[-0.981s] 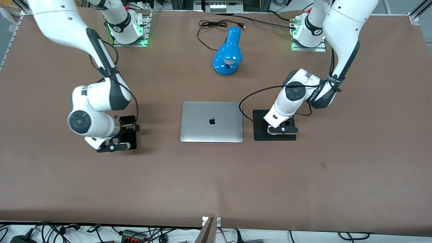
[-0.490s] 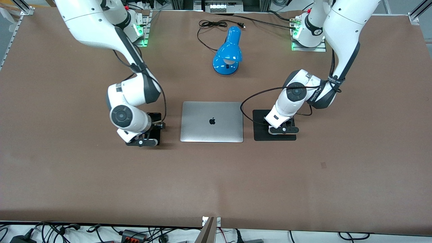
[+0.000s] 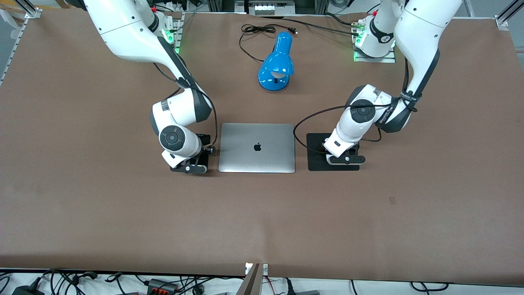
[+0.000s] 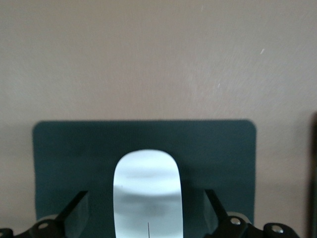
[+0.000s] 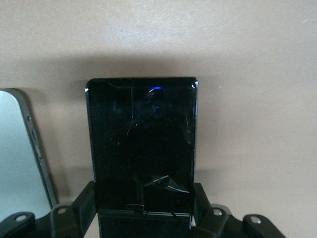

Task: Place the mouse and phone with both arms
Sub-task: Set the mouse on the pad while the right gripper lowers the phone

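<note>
A matte brown table (image 3: 82, 213) carries a closed brushed-silver laptop (image 3: 257, 148). On its left-arm side lies a flat black square pad (image 3: 315, 163), where the left gripper (image 3: 343, 159), fingers spread apart, straddles the smooth white oval mouse (image 4: 147, 193). The right gripper (image 3: 191, 168), a second ago well toward the right arm's end of the table, now clasps the glossy, scratched black phone (image 5: 141, 144) just beside the laptop.

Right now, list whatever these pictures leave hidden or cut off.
Left wrist view: the frame edge cuts off the mouse.
Front view: the left gripper hides it, over the black pad.
Right wrist view: the right gripper clamps the phone; whether it touches the table is unclear.
</note>
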Robot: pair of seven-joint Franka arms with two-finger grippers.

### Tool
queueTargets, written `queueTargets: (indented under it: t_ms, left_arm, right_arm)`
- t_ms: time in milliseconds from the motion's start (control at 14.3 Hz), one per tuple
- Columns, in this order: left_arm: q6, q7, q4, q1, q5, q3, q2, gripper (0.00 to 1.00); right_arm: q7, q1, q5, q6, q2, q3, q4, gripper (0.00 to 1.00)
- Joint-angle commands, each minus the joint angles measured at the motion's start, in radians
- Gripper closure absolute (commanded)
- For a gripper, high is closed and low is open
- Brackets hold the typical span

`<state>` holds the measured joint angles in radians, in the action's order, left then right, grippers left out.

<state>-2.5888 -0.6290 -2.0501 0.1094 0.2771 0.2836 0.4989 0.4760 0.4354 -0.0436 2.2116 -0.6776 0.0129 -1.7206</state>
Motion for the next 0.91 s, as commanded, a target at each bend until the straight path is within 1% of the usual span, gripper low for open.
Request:
queueTargets:
  t_ms: [0,70,140,280,350,420,490,631,841]
  left_arm:
    - [0.036,-0.008,0.004,-0.040,0.028,-0.003,-0.114,0.00]
    - [0.083,0.021,0.030,-0.048,0.028,-0.003,-0.134,0.00]
    - [0.172,0.078,0.075,-0.063,0.028,-0.003,-0.149,0.00]
    - [0.419,0.243,0.215,-0.100,0.028,0.002,-0.151,0.00]
    - [0.523,0.312,0.279,-0.102,0.028,0.000,-0.149,0.00]
    - [0.630,0.374,0.341,-0.102,0.027,0.002,-0.145,0.00]
    - [0.707,0.412,0.378,-0.102,0.027,0.000,-0.145,0.00]
    - [0.824,0.497,0.459,-0.126,0.024,0.003,-0.151,0.00]
    - [1.102,0.639,0.683,-0.154,0.010,0.003,-0.149,0.00]
  right_arm:
    - [0.010,0.013,-0.016,0.008,0.010,-0.002,-0.011,0.71]
    - [0.000,0.011,-0.016,0.008,0.010,-0.004,-0.013,0.71]
    - [-0.002,0.011,-0.016,0.008,0.010,-0.004,-0.017,0.70]
    - [-0.002,0.014,-0.016,0.008,0.009,-0.004,-0.022,0.70]
    - [-0.004,0.013,-0.016,0.008,0.009,-0.004,-0.025,0.58]
    - [-0.004,0.013,-0.016,0.008,0.009,-0.004,-0.025,0.29]
    - [-0.002,0.014,-0.016,0.007,0.010,-0.004,-0.025,0.00]
    - [0.012,0.011,-0.016,-0.001,0.019,-0.004,-0.019,0.00]
    - [-0.003,-0.001,-0.015,-0.007,0.062,-0.010,-0.010,0.00]
